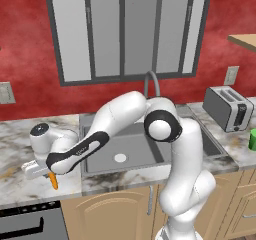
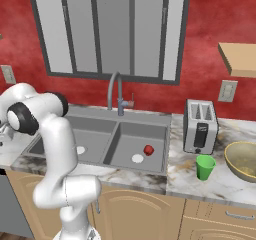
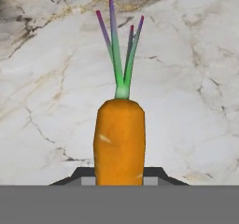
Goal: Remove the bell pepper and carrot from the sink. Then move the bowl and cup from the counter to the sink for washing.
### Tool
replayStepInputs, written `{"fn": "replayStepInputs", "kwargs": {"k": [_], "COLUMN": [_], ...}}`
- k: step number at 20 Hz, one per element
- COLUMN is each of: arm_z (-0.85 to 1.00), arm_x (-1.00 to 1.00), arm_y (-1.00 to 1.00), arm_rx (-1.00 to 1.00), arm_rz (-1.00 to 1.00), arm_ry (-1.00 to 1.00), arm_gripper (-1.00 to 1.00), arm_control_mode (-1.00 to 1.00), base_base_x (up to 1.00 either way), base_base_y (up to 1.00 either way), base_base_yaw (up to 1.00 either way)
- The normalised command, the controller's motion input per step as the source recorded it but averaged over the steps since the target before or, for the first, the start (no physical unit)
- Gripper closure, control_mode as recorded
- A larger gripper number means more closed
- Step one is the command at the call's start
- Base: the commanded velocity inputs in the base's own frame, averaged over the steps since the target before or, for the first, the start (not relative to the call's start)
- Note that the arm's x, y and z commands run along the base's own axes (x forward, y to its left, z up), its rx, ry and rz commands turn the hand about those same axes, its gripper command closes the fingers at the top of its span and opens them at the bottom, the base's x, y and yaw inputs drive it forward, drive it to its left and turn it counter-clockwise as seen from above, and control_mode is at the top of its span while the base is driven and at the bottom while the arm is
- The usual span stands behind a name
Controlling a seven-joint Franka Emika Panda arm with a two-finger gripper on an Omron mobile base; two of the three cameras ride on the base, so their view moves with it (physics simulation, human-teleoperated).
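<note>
My arm is swung out over the counter point(image 1: 20, 181) to the left of the sink point(image 1: 150, 156), and the reason is plain: the carrot has to come out of the basin and land on the marble, so I hold it low above the stone where a release should drop it only a little way. The sink itself still has the bell pepper point(image 2: 148, 150) lying in one basin, near the round white drain, so I judge the clearing half done. Across the sink from my hand, the bowl point(image 2: 243, 160) waits on the counter beside the toaster point(image 2: 200, 125) (nothing in it that I can make out), with the cup point(image 2: 205, 167) just in front of the toaster. My gripper point(image 3: 119, 182) is clamped on the carrot point(image 3: 119, 141), fingers pinching its thick orange body, green top pointing away from me over the marble.
</note>
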Motion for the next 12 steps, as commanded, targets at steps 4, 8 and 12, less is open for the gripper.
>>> {"fn": "replayStepInputs", "kwargs": {"k": [4,8,12], "arm_z": [-0.18,-0.16,-0.17], "arm_x": [0.07,0.06,0.04], "arm_y": [0.0,0.0,0.0], "arm_rx": [0.0,0.0,0.0], "arm_rz": [-0.06,-0.05,-0.05], "arm_ry": [0.04,0.02,0.0], "arm_gripper": [1.0,1.0,1.0], "arm_control_mode": [-1.0,-1.0,-1.0], "base_base_x": [0.0,0.0,0.0], "base_base_y": [0.0,0.0,0.0], "base_base_yaw": [0.0,0.0,0.0]}}
